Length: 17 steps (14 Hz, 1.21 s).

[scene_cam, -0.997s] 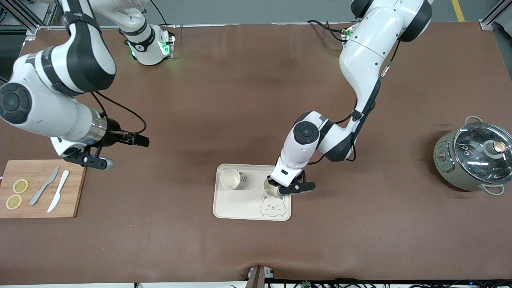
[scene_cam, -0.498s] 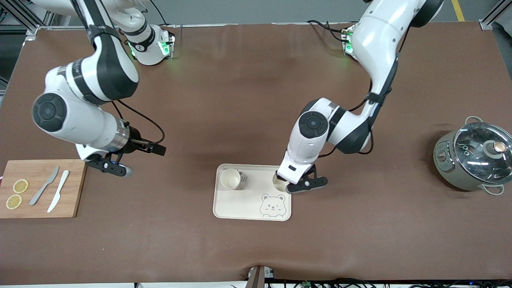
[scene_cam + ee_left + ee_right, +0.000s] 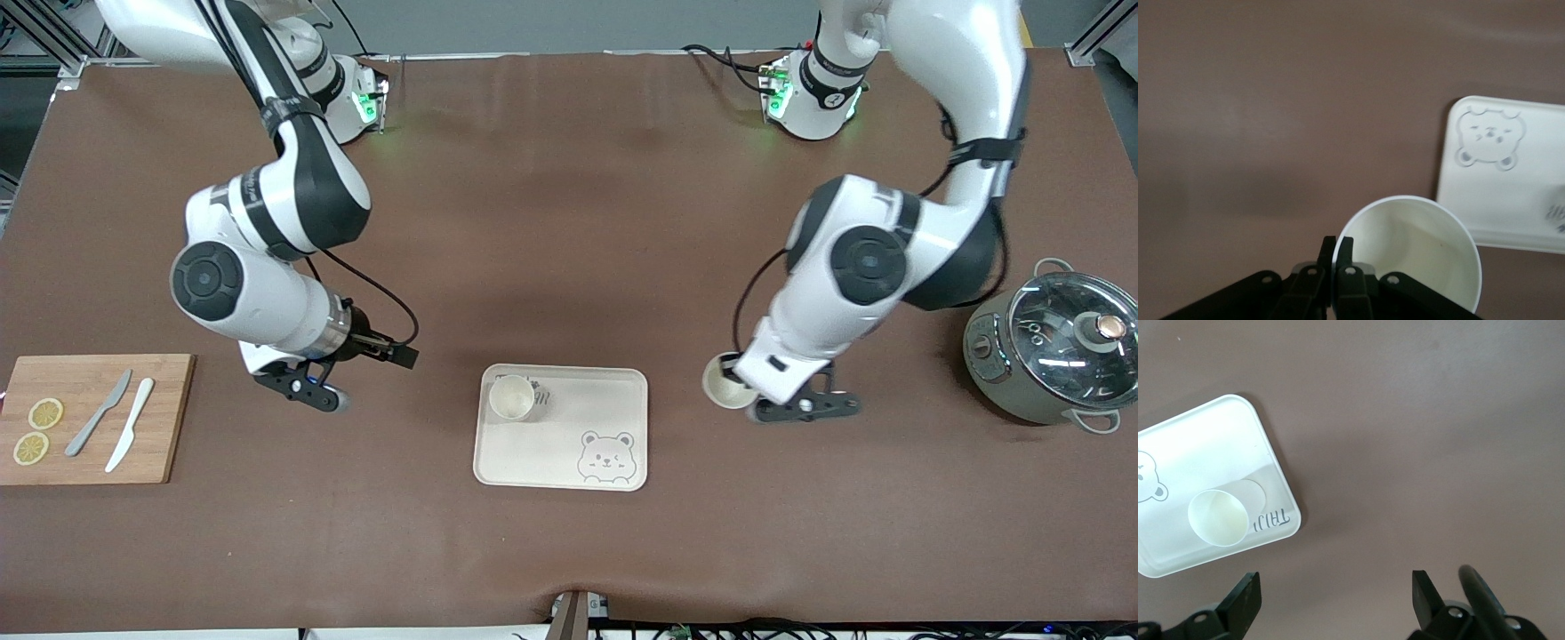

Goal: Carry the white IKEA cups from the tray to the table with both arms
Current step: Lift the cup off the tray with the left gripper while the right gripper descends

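Note:
One white cup (image 3: 512, 397) stands upright on the cream bear tray (image 3: 569, 444), in the corner toward the right arm's end; the right wrist view shows this cup (image 3: 1218, 517) on the tray (image 3: 1211, 440) too. The second white cup (image 3: 727, 384) hangs over bare table between the tray and the pot. My left gripper (image 3: 754, 404) is shut on its rim, one finger inside and one outside. In the left wrist view the cup (image 3: 1418, 243) fills the space by the left gripper (image 3: 1336, 245), with the tray (image 3: 1511, 193) off to one side. My right gripper (image 3: 307, 389) is open and empty over bare table between cutting board and tray, seen as (image 3: 1335, 590).
A wooden cutting board (image 3: 89, 444) with two lemon slices (image 3: 37, 430) and two knives (image 3: 116, 422) lies at the right arm's end. A grey-green pot with a glass lid (image 3: 1053, 347) stands at the left arm's end.
My left arm lifted the cup off the tray and carried it toward the left arm's end. My right arm moved from the cutting board toward the tray, still open.

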Motion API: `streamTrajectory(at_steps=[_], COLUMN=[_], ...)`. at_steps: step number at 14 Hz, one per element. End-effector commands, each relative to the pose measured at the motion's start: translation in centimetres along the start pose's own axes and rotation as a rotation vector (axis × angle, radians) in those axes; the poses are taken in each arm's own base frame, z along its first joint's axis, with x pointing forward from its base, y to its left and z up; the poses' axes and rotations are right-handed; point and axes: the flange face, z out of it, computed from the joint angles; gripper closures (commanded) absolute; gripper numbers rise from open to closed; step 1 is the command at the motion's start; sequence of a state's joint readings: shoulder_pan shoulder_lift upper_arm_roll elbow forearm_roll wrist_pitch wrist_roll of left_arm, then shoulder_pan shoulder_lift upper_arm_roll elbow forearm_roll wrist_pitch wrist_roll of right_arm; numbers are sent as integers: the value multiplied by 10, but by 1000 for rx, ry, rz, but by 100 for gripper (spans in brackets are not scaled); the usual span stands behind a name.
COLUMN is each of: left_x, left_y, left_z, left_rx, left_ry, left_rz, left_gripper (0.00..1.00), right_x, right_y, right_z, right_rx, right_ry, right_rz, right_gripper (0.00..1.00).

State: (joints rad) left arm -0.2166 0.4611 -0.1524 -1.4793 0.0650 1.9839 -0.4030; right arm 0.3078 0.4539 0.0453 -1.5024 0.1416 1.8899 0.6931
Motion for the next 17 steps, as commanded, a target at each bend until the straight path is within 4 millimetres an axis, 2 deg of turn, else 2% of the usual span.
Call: streamTrajectory(at_steps=[1, 3, 5, 7, 10, 12, 17], left_x=[-7, -1, 3, 5, 2, 0, -5], left_y=[-47, -84, -110, -117, -119, -137, -139], left_z=[-5, -12, -12, -11, 4, 10, 40], left_rx=[-10, -6, -7, -6, -35, -75, -105], left_ry=[-24, -26, -33, -31, -13, 28, 109], left_rz=[54, 84, 103, 99, 83, 30, 11], left_gripper=[100, 100, 100, 100, 100, 100, 100], right_x=[3, 3, 0, -2, -7, -10, -10], right_y=[-14, -20, -27, -36, -52, -61, -70], right_z=[3, 13, 19, 32, 50, 63, 85], right_rx=[16, 14, 17, 20, 38, 30, 26], right_ry=[5, 5, 10, 13, 33, 26, 23], right_rz=[25, 20, 13, 59, 73, 68, 91], right_gripper=[0, 0, 0, 0, 0, 0, 0])
